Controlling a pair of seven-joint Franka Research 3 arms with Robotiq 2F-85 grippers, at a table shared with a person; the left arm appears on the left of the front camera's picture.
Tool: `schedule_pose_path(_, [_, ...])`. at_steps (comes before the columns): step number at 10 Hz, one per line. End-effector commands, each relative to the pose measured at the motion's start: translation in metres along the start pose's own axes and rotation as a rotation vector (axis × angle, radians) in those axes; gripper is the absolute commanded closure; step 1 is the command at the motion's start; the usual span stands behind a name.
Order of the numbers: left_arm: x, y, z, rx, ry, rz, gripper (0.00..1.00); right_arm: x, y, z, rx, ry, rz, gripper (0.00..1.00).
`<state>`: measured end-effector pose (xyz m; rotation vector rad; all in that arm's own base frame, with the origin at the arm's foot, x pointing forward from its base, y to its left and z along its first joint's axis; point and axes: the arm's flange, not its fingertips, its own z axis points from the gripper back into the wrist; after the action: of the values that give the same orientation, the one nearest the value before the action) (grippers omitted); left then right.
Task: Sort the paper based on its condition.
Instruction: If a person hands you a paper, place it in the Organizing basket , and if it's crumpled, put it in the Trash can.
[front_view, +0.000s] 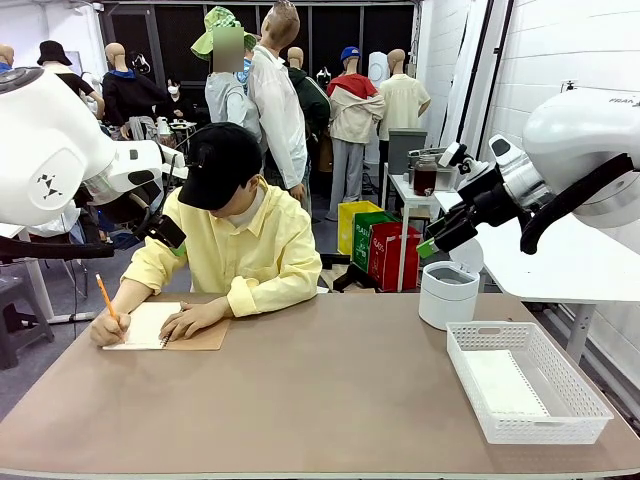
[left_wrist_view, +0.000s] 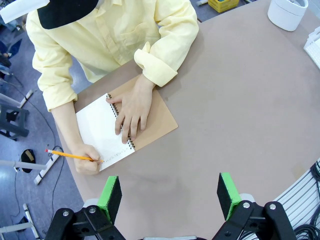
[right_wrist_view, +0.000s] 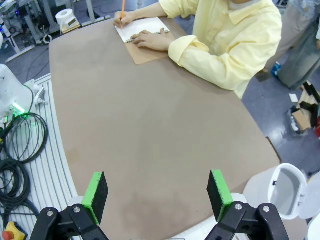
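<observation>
The brown table (front_view: 330, 400) spans the front view, and a person (front_view: 245, 245) in a yellow shirt and black cap sits at its far edge, toward 11 o'clock. The left claw (left_wrist_view: 170, 192) hangs above the bare tabletop with its green pads (left_wrist_view: 109, 191) wide apart and nothing between them. The right claw (right_wrist_view: 157, 192) is likewise spread open and empty over the table's right side. At 4 o'clock on the table sits a white mesh basket (front_view: 548, 432), and what looks like the paper (front_view: 503, 385), one flat white sheet, lies on its floor. At 2 o'clock, just beyond the basket, stands a round white bin (front_view: 446, 300) with its lid tipped up; whether anything is in it I cannot tell. At 10 o'clock lies a spiral-bound notebook (front_view: 150, 325), opened on its tan cover. One of the person's hands rests flat on it and the other holds an orange pencil (front_view: 106, 297) to the page.
</observation>
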<state>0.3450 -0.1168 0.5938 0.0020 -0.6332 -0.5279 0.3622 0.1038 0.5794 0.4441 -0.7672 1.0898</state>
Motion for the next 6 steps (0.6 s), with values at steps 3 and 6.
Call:
schedule_pose_path(3, [-0.0004, 0.0004, 0.0007, -0.004, 0.005, 0.001, 0.0, 0.0004, 0.0002, -0.0007, 0.009, -0.015, 0.001, 0.0])
schedule_pose_path(6, [-0.0004, 0.0004, 0.0007, -0.004, 0.005, 0.001, 0.0, 0.0004, 0.0002, -0.0007, 0.009, -0.015, 0.001, 0.0])
